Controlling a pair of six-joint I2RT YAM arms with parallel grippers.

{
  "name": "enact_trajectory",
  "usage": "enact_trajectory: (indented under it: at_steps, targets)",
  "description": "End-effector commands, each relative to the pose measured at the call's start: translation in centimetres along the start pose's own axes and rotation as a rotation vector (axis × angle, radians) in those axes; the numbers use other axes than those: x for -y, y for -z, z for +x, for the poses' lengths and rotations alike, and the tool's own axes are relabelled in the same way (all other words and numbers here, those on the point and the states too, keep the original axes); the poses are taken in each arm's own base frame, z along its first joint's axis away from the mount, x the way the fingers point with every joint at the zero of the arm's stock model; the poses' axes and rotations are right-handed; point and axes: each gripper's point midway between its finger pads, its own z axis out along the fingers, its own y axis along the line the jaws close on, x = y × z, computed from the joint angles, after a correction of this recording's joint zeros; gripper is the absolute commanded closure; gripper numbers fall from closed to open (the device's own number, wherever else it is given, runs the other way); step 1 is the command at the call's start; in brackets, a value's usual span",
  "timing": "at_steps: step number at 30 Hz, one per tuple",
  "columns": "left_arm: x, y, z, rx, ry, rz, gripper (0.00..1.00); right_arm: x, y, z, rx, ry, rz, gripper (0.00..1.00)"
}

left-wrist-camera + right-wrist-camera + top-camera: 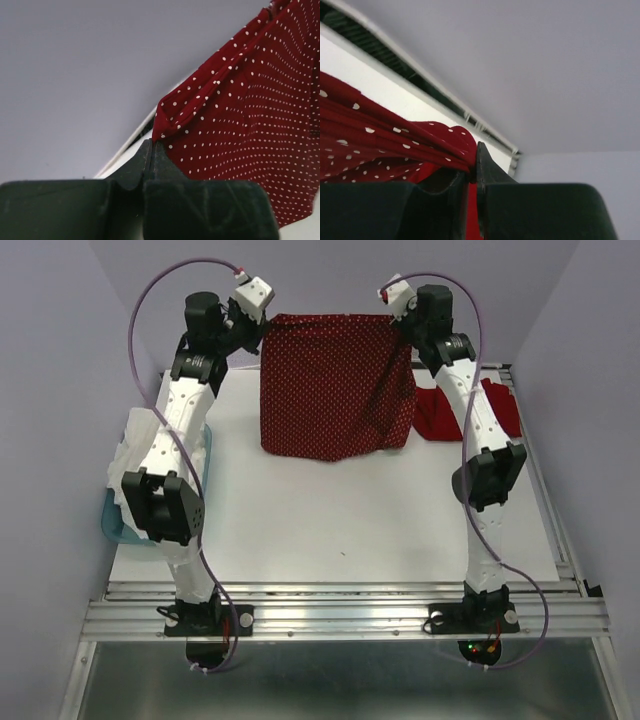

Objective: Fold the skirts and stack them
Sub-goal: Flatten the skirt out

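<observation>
Now dotted skirt (335, 385) hangs spread btw both arms over far desk (340, 510), hem seems to touch it. L fingers (149, 150) pinched tight on one top corner, R fingers (479, 155) clamped on the other. Cloth soft, light, floppy; prob sags and slips, so grip at corners. Red skirt (437, 412) lies at R, partly behind R arm. Bin (115, 525) at L edge.

Soft, even light; dotted skirt (240, 125) sharp, jaws blurred.
</observation>
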Motion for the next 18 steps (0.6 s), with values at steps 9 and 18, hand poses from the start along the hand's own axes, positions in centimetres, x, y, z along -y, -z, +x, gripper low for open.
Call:
enact_trajectory:
  at_steps: [9,18]
  targets:
    - [-3.6,8.1,-9.1,0.220,-0.275,-0.130,1.00,11.4,11.8,-6.6,0.320,0.014,0.283,0.99]
    - [10.1,13.7,12.0,-0.080,-0.354,0.191,1.00,-14.7,14.9,13.5,0.026,0.336,-0.507,0.77]
